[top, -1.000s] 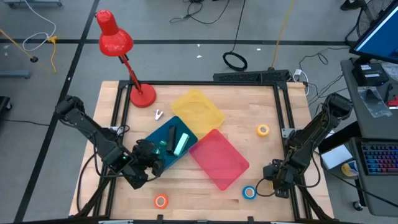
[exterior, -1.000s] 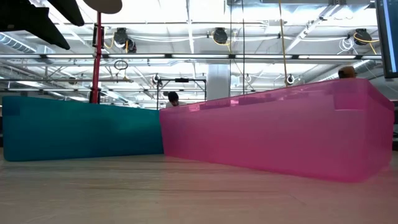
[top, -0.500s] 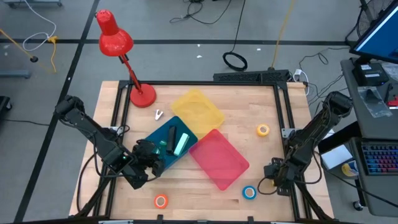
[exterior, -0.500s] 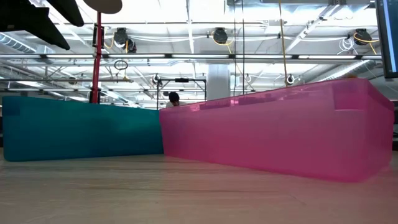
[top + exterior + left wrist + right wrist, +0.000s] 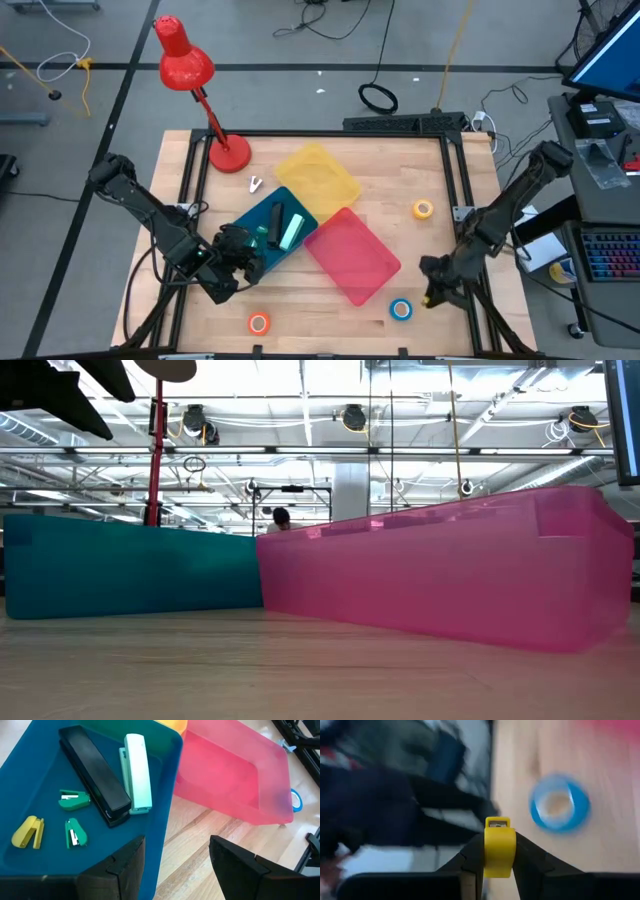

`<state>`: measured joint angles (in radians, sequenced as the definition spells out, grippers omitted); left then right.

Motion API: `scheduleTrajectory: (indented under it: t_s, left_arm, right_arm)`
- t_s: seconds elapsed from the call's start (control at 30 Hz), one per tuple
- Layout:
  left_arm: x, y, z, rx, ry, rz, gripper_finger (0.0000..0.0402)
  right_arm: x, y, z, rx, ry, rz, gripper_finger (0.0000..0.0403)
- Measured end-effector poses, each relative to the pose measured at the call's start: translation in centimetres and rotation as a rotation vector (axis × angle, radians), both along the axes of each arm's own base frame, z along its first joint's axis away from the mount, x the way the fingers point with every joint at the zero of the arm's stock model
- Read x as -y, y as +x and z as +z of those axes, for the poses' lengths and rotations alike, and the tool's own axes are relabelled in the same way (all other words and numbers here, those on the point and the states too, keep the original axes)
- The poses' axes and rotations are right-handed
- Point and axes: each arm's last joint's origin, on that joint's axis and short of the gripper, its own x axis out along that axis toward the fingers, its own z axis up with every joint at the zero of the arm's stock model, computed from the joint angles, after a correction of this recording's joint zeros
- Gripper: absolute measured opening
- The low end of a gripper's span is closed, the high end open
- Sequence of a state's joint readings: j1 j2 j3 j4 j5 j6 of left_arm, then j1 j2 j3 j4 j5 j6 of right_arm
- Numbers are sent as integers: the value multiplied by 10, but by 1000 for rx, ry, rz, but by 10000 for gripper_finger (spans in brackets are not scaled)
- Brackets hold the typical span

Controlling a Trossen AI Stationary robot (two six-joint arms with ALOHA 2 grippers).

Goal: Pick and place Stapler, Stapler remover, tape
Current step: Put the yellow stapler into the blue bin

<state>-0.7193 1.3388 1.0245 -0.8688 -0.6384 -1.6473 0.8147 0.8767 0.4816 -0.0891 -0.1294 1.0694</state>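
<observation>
The right hand (image 5: pixel 498 857) is clamped on a small yellow staple remover (image 5: pixel 499 845) near the table's front right corner, just beside the blue tape roll (image 5: pixel 401 309). The pinch looks narrow, so a fast swing toward the blue tray (image 5: pixel 30 785) could twist it loose. The remover's long axis runs straight out between the fingers. The left hand (image 5: pixel 175 865) waits open at the blue tray's near rim.

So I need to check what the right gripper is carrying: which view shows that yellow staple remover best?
The right wrist view: the yellow staple remover sits pinched in the right gripper, near the blue tape roll. The high view shows only a yellow speck at that gripper. The low and left wrist views miss it.
</observation>
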Motion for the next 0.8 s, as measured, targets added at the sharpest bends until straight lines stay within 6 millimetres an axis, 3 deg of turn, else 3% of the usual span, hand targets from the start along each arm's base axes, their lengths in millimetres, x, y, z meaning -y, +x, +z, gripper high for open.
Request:
scheduleTrajectory:
  t_s: [0.2, 0.53, 0.8]
  left_arm:
    - [-1, 1, 0, 0, 1, 2, 218]
    - [-14, 11, 0, 9, -6, 73, 219]
    - [-29, 32, 6, 99, -7, 114, 218]
  right_arm:
    - [25, 25, 24, 274, 62, -179, 66]
    - [73, 70, 52, 746, -16, -437, 68]
    - [89, 116, 70, 860, -182, -504, 67]
